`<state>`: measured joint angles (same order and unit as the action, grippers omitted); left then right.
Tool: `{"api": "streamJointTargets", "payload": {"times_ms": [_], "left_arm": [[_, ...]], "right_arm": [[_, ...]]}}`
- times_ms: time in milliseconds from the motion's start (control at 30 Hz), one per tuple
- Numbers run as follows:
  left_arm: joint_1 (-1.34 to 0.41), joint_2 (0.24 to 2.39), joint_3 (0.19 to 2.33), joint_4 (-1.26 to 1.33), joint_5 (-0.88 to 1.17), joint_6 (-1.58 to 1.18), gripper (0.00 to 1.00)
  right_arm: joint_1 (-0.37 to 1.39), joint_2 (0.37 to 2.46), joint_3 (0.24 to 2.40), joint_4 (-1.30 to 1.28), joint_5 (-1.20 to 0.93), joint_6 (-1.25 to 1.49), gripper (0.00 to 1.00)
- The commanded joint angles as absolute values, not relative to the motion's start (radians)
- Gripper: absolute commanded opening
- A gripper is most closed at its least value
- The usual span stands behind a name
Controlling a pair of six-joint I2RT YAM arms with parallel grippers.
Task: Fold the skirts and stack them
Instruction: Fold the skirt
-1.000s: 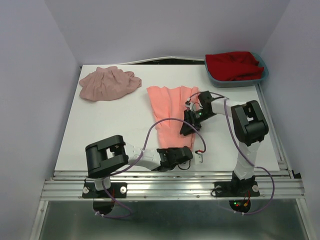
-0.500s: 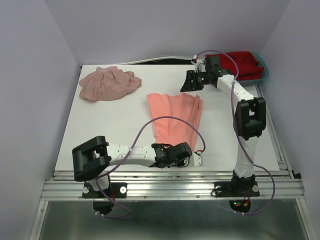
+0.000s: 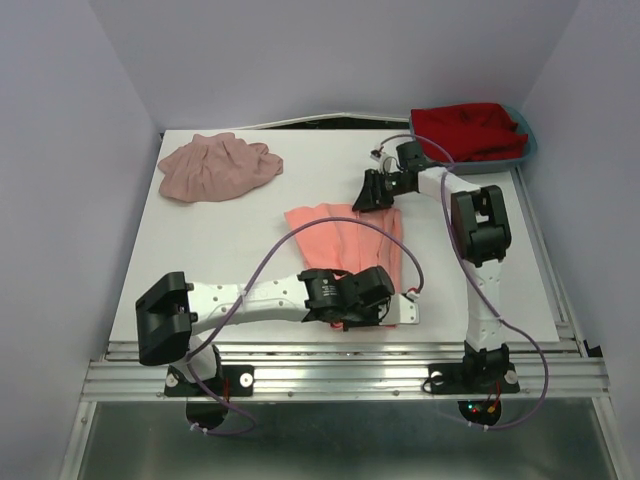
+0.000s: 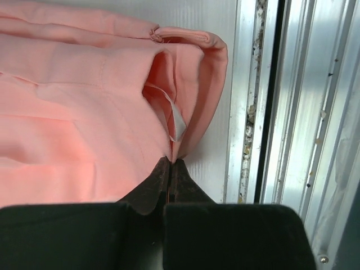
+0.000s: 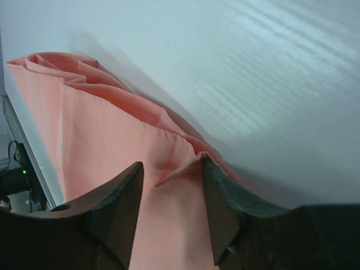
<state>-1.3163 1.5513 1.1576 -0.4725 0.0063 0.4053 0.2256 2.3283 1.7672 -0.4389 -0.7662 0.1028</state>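
The salmon-coral skirt (image 3: 345,238) lies lengthwise at mid table. My left gripper (image 4: 170,161) is shut on a pinch of its near end beside the waistband (image 4: 185,35); in the top view this gripper (image 3: 372,304) sits low at the table's near edge. The right gripper (image 3: 368,195) is at the skirt's far edge. Its jaws stand apart on the cloth (image 5: 112,140), and a raised fold rests against the right fingertip (image 5: 209,169). The right gripper (image 5: 171,163) is open. Apart from both arms, the mauve-pink skirt (image 3: 215,167) lies bunched at the far left.
A blue-grey bin (image 3: 480,162) with red cloth (image 3: 468,130) in it stands at the far right corner, just behind the right arm. Aluminium rails (image 4: 292,112) run along the near edge next to the left gripper. Purple cables loop over the salmon skirt.
The right gripper swung out past the skirt, then came back down to the salmon skirt's far edge. The left arm rose. The skirt's far edge now lies nearer.
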Motion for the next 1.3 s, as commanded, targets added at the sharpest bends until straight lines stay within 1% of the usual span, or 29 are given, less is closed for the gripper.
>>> {"api": "streamJointTargets", "payload": {"times_ms": [0, 167, 267, 367, 533, 567, 700, 933, 1100, 1200, 1267], "left_arm": [[-1.322, 1.496, 1.296, -0.571, 0.069, 0.411, 0.00], [-1.312, 1.517, 1.408, -0.630, 0.043, 0.437, 0.00], [-1.276, 1.532, 1.442, -0.643, 0.040, 0.449, 0.00], [-1.218, 1.549, 1.470, -0.643, 0.018, 0.485, 0.00], [-1.108, 1.580, 1.474, -0.578, 0.011, 0.578, 0.00], [-1.079, 1.592, 1.467, -0.557, -0.023, 0.592, 0.00], [-1.019, 1.608, 1.430, -0.473, -0.032, 0.664, 0.00], [-0.948, 1.638, 1.290, -0.264, -0.051, 0.750, 0.00], [-0.945, 1.672, 1.218, -0.120, -0.049, 0.787, 0.00], [-0.940, 1.709, 1.195, -0.046, -0.066, 0.804, 0.00], [-0.936, 1.732, 1.183, -0.019, -0.061, 0.813, 0.00]], "right_arm": [[0.262, 2.284, 1.642, -0.475, -0.813, 0.012, 0.48], [0.281, 2.202, 1.459, -0.480, -0.880, -0.087, 0.38], [0.281, 2.160, 1.408, -0.492, -0.913, -0.142, 0.34], [0.281, 2.137, 1.367, -0.538, -0.953, -0.196, 0.32], [0.290, 2.102, 1.328, -0.607, -0.997, -0.264, 0.31], [0.290, 2.099, 1.322, -0.623, -1.003, -0.281, 0.31], [0.290, 2.098, 1.312, -0.655, -1.011, -0.318, 0.30], [0.290, 2.128, 1.338, -0.660, -1.006, -0.321, 0.29], [0.290, 2.146, 1.365, -0.660, -1.000, -0.311, 0.29], [0.290, 2.146, 1.381, -0.658, -0.979, -0.295, 0.32], [0.290, 2.140, 1.397, -0.632, -0.861, -0.199, 0.39]]}}
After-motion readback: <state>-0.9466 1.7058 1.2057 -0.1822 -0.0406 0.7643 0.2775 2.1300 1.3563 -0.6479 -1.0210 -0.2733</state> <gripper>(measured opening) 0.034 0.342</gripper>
